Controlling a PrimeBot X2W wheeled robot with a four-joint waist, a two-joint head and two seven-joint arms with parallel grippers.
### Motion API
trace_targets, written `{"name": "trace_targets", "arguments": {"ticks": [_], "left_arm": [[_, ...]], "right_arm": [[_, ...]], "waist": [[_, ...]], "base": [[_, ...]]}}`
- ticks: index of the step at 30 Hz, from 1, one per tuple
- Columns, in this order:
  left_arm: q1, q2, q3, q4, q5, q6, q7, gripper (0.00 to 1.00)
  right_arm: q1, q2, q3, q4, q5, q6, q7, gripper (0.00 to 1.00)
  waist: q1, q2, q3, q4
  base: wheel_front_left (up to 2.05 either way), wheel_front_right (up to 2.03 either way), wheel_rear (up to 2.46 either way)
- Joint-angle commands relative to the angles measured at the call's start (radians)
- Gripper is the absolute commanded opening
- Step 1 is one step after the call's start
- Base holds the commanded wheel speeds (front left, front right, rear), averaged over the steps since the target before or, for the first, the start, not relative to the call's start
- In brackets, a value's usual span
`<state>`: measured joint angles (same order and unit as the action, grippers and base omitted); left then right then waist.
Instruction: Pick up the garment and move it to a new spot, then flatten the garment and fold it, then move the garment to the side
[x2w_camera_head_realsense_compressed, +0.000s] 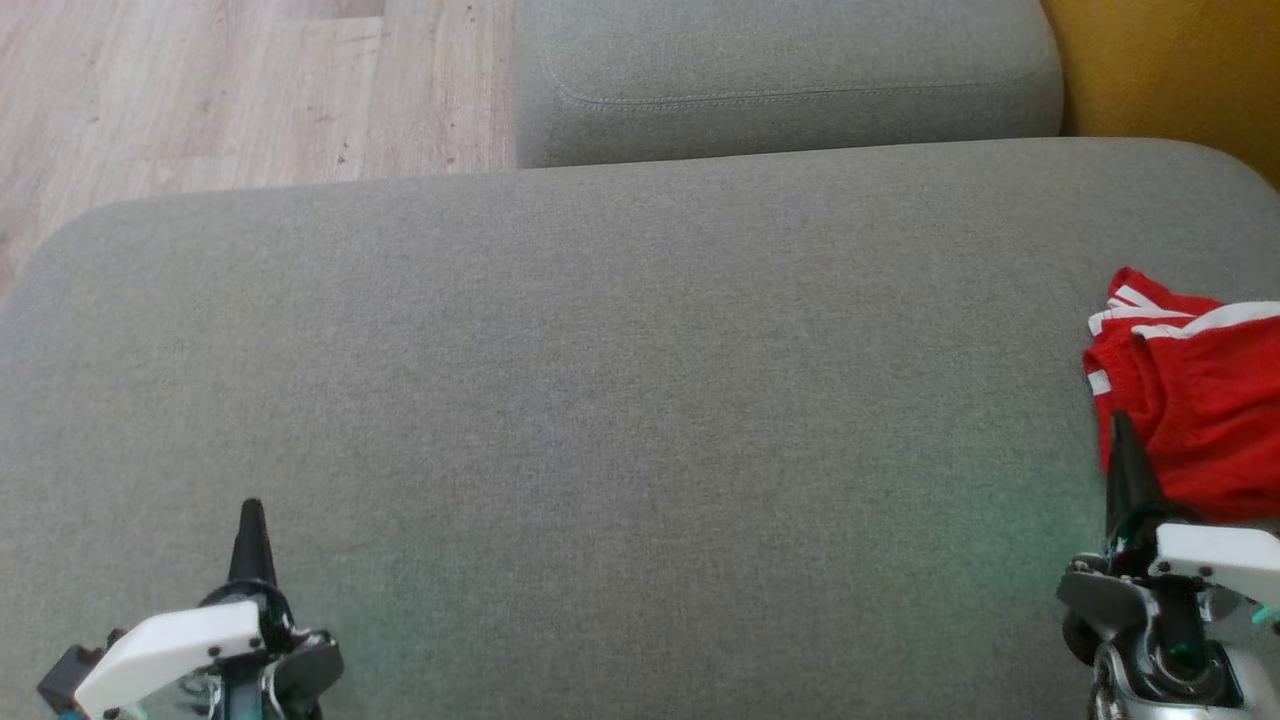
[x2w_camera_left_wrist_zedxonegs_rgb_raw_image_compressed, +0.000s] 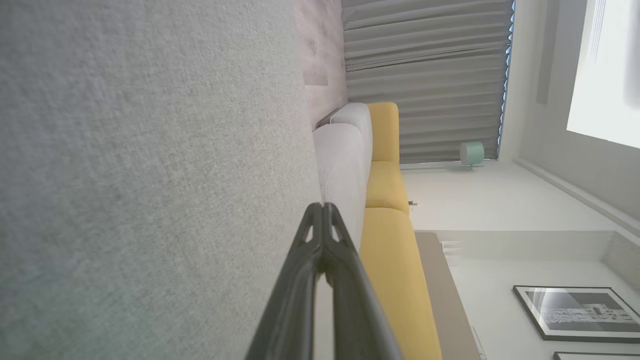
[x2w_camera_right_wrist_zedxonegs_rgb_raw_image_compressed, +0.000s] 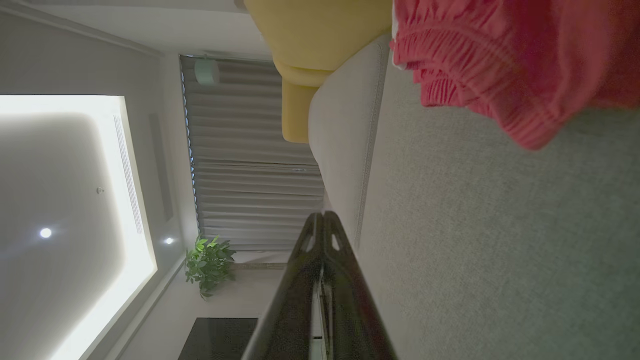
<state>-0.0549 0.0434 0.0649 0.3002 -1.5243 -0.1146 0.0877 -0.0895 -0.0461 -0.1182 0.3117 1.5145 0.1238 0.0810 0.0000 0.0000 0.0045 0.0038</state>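
The garment (x2w_camera_head_realsense_compressed: 1195, 400) is red with white stripes and lies folded at the right edge of the grey sofa cushion (x2w_camera_head_realsense_compressed: 600, 400). The right wrist view catches its gathered red waistband (x2w_camera_right_wrist_zedxonegs_rgb_raw_image_compressed: 480, 85) at the upper right. My right gripper (x2w_camera_head_realsense_compressed: 1122, 425) is shut and empty, its tip at the garment's near left edge; whether it touches the cloth I cannot tell. My left gripper (x2w_camera_head_realsense_compressed: 250, 510) is shut too, low at the front left over bare cushion, far from the garment. In both wrist views the dark fingers (x2w_camera_left_wrist_zedxonegs_rgb_raw_image_compressed: 322, 210) (x2w_camera_right_wrist_zedxonegs_rgb_raw_image_compressed: 322, 217) meet at their tips with nothing between them.
A second grey cushion (x2w_camera_head_realsense_compressed: 780, 80) lies behind the main one, with wooden floor (x2w_camera_head_realsense_compressed: 220, 90) at the back left and yellow upholstery (x2w_camera_head_realsense_compressed: 1170, 70) at the back right. Curtains (x2w_camera_left_wrist_zedxonegs_rgb_raw_image_compressed: 425, 75), a framed picture (x2w_camera_left_wrist_zedxonegs_rgb_raw_image_compressed: 580, 312) and a potted plant (x2w_camera_right_wrist_zedxonegs_rgb_raw_image_compressed: 207, 265) stand farther off.
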Motion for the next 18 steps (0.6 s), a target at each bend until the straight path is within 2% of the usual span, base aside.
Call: {"name": "trace_targets", "arguments": {"ticks": [1,7,18], "left_arm": [[-0.049,0.007,0.036,-0.041,-0.019,-0.009,0.007,0.00],[-0.053,0.007,0.048,-0.054,-0.081,-0.016,0.024,0.00],[-0.053,0.007,0.049,-0.055,-0.085,-0.016,0.025,0.00]], "right_arm": [[-0.021,-0.004,0.013,-0.046,0.025,0.007,0.014,0.00],[-0.019,-0.004,0.005,-0.066,0.090,0.007,0.031,0.00],[-0.018,-0.004,0.004,-0.067,0.094,0.007,0.032,0.00]], "waist": [[0.0000,0.0000,0.000,0.000],[0.0000,0.0000,-0.001,-0.004],[0.0000,0.0000,-0.001,-0.004]], "base": [[0.00,0.00,0.00],[0.00,0.00,0.00],[0.00,0.00,0.00]]}}
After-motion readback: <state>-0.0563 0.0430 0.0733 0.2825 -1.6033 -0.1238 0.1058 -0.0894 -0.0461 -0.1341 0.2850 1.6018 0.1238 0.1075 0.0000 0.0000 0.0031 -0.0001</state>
